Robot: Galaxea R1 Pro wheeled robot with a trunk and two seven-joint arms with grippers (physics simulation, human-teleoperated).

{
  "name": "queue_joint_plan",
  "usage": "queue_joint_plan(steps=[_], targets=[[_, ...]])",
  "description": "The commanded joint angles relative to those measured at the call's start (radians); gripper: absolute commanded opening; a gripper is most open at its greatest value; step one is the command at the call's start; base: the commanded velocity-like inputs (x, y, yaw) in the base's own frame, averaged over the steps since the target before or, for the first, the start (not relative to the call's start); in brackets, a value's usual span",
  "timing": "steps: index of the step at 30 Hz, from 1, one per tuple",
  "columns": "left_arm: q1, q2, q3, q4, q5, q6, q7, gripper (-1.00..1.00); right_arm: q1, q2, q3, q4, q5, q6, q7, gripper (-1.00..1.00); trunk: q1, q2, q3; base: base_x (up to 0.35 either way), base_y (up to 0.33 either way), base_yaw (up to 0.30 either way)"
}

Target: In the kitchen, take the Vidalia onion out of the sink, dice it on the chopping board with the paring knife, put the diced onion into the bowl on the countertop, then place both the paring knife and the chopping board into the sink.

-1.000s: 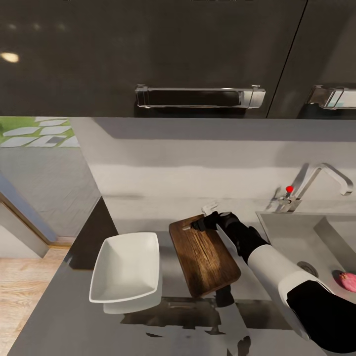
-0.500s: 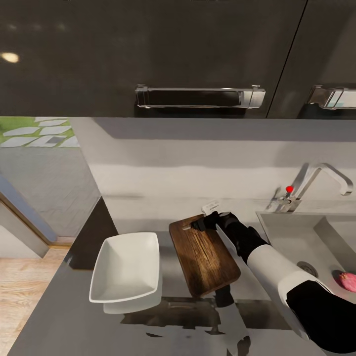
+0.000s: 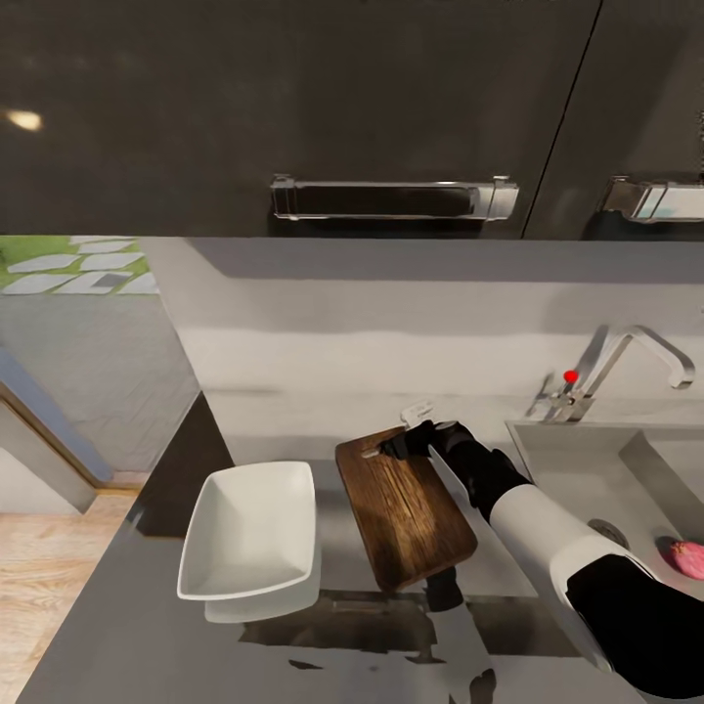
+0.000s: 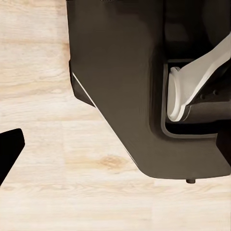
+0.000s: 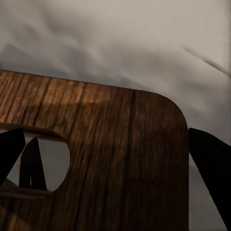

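Note:
The dark brown chopping board (image 3: 406, 513) lies on the grey countertop (image 3: 117, 626), slot end away from me. My right gripper (image 3: 396, 445) sits at that slot end, open. Its two dark fingers (image 5: 211, 178) stand wide apart on either side of the board's (image 5: 115, 144) slotted corner. A small pale slim object (image 3: 418, 411) lies just past the gripper; I cannot tell if it is the paring knife. The white square bowl (image 3: 254, 533) stands left of the board. The pinkish Vidalia onion (image 3: 687, 557) lies in the steel sink (image 3: 572, 464) at far right.
A chrome tap (image 3: 631, 357) with a red knob stands behind the sink. Dark wall cabinets (image 3: 293, 108) hang overhead. The countertop ends left of the bowl, above a wooden floor (image 3: 49, 557). The left wrist view looks down at wooden floor (image 4: 48, 144) and the robot's dark base (image 4: 125, 86).
The whole picture has shifted a few pixels, so the head camera moved. The right gripper stays at the board's slot end, and nothing else has moved.

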Motion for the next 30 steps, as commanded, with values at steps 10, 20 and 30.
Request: queue_joint_plan(steps=[10, 20, 30], targets=[[0.001, 0.0, -0.001, -0.002, -0.004, -0.001, 0.002, 1.0, -0.001, -0.002, 0.006, 0.068, -0.005, 0.005, -0.002, -1.0, 0.001, -0.001, 0.014, 0.0, 0.0, 0.0], [0.001, 0.0, -0.001, -0.002, -0.004, -0.001, 0.002, 1.0, -0.001, -0.002, 0.006, 0.068, -0.005, 0.005, -0.002, -1.0, 0.001, -0.001, 0.029, 0.0, 0.0, 0.0], [0.001, 0.0, -0.001, -0.002, -0.004, -0.001, 0.002, 1.0, -0.001, -0.002, 0.006, 0.066, -0.005, 0.005, 0.0, -1.0, 0.001, -0.001, 0.045, 0.0, 0.0, 0.0]])
